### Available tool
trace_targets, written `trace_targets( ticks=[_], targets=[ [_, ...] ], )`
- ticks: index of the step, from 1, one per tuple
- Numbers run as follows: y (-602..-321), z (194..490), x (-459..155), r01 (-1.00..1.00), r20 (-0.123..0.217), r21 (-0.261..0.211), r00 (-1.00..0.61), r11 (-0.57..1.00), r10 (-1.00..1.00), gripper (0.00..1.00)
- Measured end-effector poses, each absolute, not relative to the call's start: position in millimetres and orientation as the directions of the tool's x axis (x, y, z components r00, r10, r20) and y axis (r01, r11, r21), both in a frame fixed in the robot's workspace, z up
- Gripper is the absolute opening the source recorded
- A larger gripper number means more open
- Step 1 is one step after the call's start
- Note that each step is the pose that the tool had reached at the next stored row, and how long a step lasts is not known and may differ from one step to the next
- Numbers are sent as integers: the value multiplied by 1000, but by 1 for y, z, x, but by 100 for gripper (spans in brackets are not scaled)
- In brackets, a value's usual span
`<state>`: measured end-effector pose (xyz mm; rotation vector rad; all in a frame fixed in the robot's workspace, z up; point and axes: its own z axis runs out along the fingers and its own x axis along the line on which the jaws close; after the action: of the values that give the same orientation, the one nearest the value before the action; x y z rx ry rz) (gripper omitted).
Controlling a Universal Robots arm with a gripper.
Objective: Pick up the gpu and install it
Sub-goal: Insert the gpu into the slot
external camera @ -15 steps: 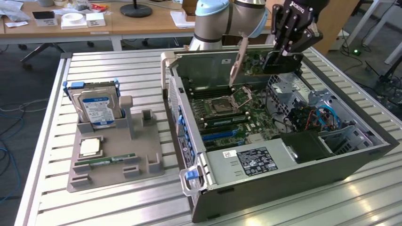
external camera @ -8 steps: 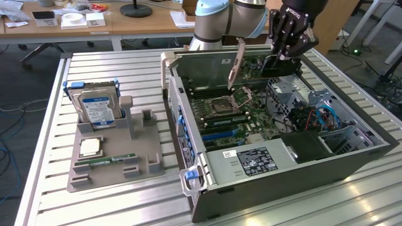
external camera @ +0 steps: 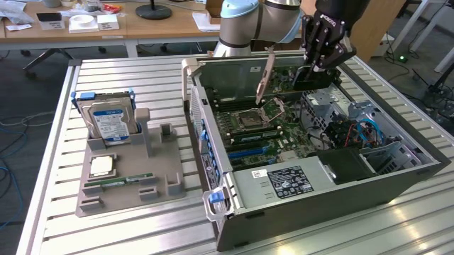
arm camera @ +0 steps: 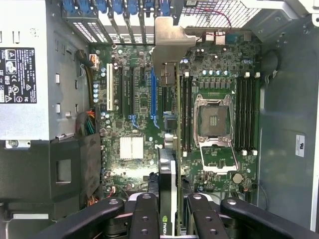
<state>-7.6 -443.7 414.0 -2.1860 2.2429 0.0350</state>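
Exterior view: the gripper (external camera: 313, 74) is clamped narrowly on the gpu (external camera: 287, 90). The card stands on edge between the jaws, its bracket (external camera: 266, 77) at the end far from them, over the open case (external camera: 319, 196). Wrist view: the fingers (arm camera: 144, 219) press both faces of the gpu (arm camera: 168, 169), which runs straight out from the jaws to the bracket (arm camera: 169, 42). The motherboard (arm camera: 132, 114) lies beyond the jaws; whether card and board touch cannot be told.

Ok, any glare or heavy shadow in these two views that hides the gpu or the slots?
Exterior view: sunlight glares off the table slats beside the computer case, while the gpu in the gripper is clear of glare. Wrist view: the motherboard is evenly lit and its slots are readable, though its pale heatsink nearly washes out.
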Motion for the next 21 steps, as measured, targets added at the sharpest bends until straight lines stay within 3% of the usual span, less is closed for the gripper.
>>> trace_targets(
  ticks=[21],
  targets=[
    [-444, 410, -8, -1000, -23, 9, -26, 26, -999, 27]
  ],
)
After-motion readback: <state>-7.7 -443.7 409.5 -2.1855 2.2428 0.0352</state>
